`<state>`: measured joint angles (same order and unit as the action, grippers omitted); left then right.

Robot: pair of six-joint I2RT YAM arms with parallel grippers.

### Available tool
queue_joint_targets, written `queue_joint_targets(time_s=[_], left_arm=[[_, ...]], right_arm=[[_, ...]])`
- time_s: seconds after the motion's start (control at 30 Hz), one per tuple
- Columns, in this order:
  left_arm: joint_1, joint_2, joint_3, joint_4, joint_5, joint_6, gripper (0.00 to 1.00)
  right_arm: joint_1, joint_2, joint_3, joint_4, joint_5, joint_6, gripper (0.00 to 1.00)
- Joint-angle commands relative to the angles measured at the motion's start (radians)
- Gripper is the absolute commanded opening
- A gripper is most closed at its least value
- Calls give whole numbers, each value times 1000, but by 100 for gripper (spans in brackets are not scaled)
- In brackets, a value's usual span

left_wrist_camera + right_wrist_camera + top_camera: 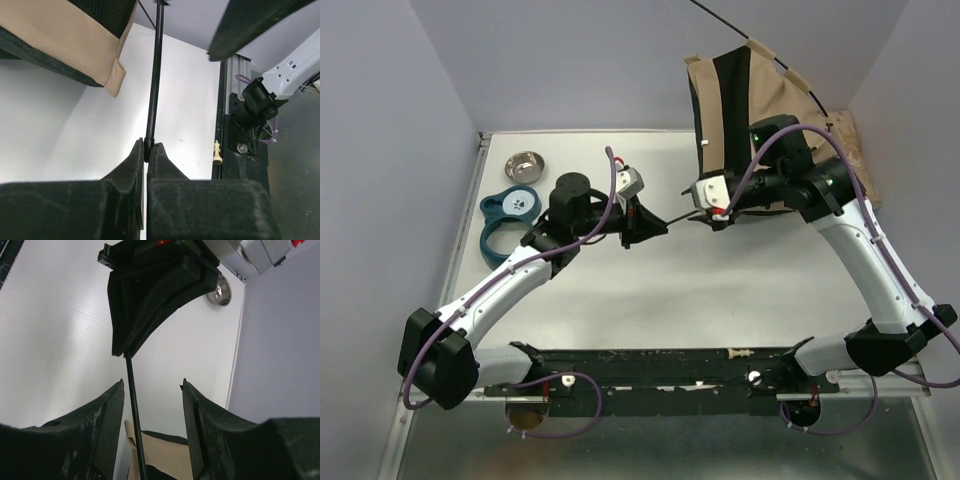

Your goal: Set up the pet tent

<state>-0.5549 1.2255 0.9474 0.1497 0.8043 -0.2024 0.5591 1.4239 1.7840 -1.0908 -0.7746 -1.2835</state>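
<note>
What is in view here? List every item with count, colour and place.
pet tent: one, tan with black panels, far right of the table
tent pole: one, black, running between the two grippers
cushion: one, pinkish patterned, behind the tent
bowl: one, metal, far left
ring-shaped item: one, teal, just in front of the bowl
chess piece: one, cream, near edge by the arm bases
left gripper: black, shut on the tent pole
right gripper: black, open around the pole
</note>
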Motion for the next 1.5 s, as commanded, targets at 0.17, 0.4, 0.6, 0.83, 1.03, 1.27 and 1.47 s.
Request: queue_joint_targets(time_s=[0.17,0.4,0.6,0.83,1.03,1.27,1.47], left_arm=[[-22,57,50,68,-13,0,0],[-51,98,106,85,-13,-12,0],[-59,109,125,68,-14,-2,0],[-50,82,90,83,7,1,35],[49,-206,-261,257,-161,151,99],[-95,-154,-492,696,-290,411,99],[-263,222,-353,1164,-534,514,99]], right_arm=[[4,36,-40,-87,60,-80,48],[5,56,-49,-77,67,-112,40],[9,56,-84,-40,90,-108,28],[7,26,-118,17,81,-70,1],[-1,-11,-112,40,44,-40,1],[-4,10,-63,11,46,-14,1],[-4,27,-28,16,41,21,1]])
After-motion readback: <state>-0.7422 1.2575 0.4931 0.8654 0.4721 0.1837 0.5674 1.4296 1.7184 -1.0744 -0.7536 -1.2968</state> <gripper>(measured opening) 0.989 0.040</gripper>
